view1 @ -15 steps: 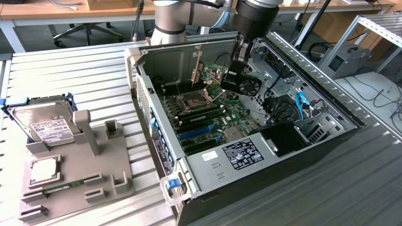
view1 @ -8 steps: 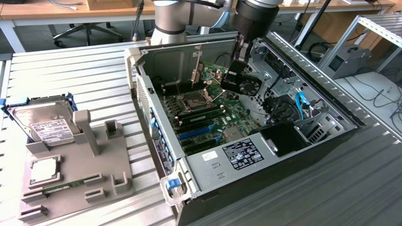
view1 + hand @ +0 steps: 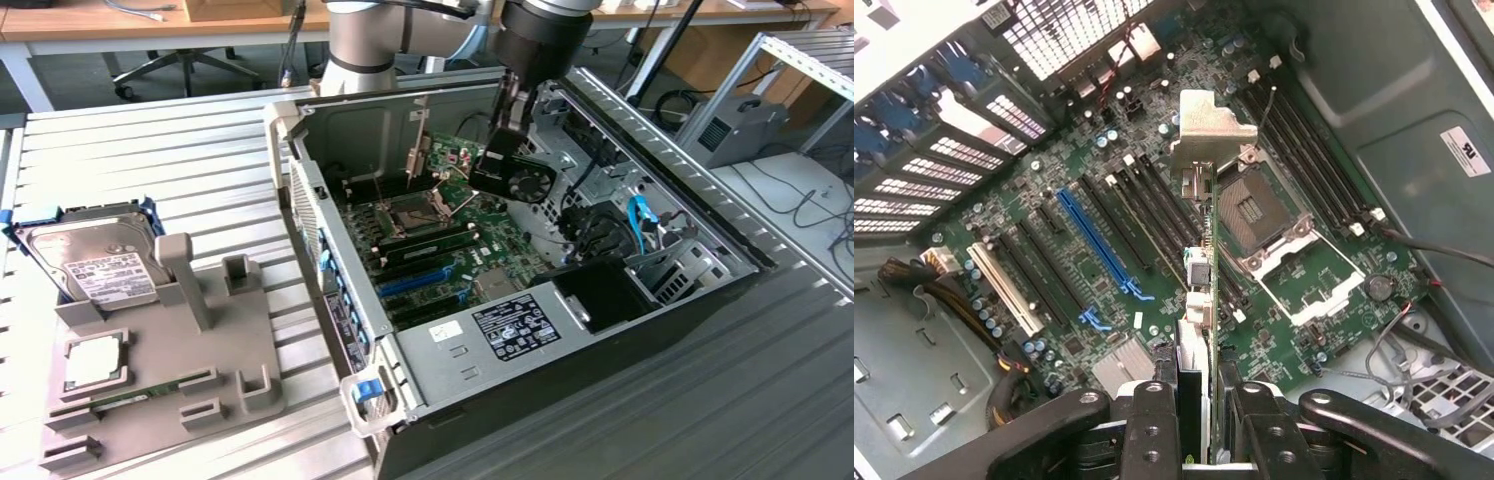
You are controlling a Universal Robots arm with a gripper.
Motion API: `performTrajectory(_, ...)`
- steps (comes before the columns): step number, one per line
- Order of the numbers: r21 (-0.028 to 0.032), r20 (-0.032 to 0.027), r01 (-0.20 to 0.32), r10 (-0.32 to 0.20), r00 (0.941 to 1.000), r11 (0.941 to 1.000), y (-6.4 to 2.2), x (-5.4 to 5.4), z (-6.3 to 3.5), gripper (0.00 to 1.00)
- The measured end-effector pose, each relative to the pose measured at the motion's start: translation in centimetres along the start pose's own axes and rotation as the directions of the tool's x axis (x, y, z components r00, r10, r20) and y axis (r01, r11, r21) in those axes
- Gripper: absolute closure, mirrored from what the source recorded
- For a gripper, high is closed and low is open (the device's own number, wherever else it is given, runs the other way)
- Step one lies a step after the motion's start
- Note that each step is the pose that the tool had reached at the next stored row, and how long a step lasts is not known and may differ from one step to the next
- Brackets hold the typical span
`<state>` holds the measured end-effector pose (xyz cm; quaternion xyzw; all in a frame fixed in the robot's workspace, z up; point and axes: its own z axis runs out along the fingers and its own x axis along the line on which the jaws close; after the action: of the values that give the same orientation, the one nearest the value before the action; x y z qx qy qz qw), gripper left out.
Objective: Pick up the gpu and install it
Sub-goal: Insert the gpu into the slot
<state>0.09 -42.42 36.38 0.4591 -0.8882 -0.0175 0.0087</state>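
My gripper reaches down into the open computer case and is shut on the gpu. The gpu is a green card with a black round fan, hanging tilted above the motherboard and clear of it. In the wrist view the gpu runs edge-on away from my gripper, its silver end bracket at the far end. It hovers over the motherboard between the black memory slots and the empty processor socket. The blue expansion slot lies off to one side, empty.
On the exterior view's left a grey holder tray carries a silver hard drive, a small square chip and a narrow green memory stick. Inside the case are drive cages, cables and a labelled power supply.
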Motion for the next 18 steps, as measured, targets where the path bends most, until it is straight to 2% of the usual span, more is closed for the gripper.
performTrajectory(18,0.0000,-0.0011,0.029,-0.029,0.9996,0.9996,-0.01,0.00,0.00,0.74)
